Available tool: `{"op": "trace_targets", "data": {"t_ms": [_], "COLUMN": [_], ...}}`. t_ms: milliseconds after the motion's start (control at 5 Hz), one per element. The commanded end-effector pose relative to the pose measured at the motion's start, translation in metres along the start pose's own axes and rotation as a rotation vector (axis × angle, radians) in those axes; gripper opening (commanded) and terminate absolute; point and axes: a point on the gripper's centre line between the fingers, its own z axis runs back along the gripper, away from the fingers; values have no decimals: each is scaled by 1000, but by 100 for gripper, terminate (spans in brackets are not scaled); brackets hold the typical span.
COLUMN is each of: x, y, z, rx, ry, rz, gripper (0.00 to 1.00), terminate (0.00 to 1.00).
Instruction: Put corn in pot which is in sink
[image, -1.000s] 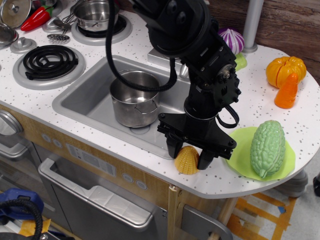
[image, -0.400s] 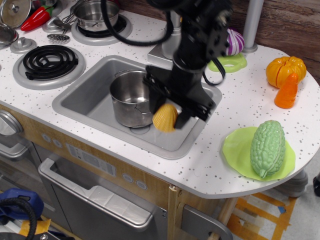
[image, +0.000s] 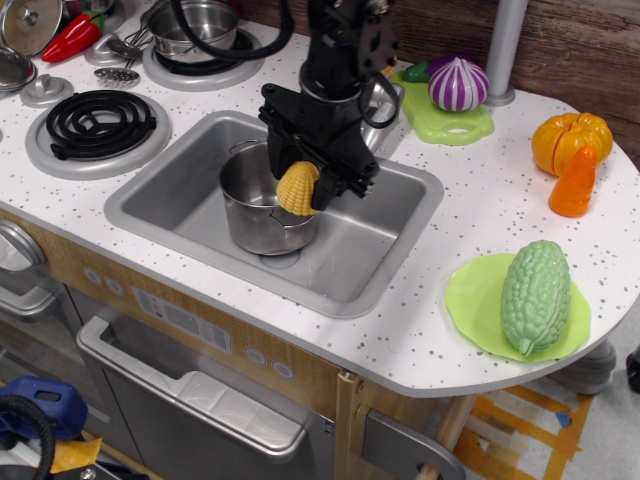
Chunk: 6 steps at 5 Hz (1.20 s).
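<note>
Over the right rim of the pot (image: 258, 205), which stands in the sink (image: 385, 255) set toward the counter's (image: 460, 330) front edge, I see my fingers (image: 283, 170) pinching the corn (image: 298, 188) from both sides. I hold the yellow cob above the pot's opening, its ribbed dome tilted toward the front edge. Near the counter's front-right corner a green gourd (image: 535, 293) lies on a lime plate (image: 470, 310), well apart from the sink.
</note>
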Motion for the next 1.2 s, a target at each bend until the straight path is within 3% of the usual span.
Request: {"op": "trace_targets", "data": {"t_ms": [0,200,400,800,1000], "x": [18,21,23,23,23], "y": [42,59,70,70,70], "z": [-17,-29,-36,-36,-36], "rx": [16,48,68,68,68], "ry": [-105,-138,-167,-167,-167], "rz": [-57,-119,-156,-156,-156], "gripper": [0,0,100,100,100], "terminate": [0,0,0,0,100]}}
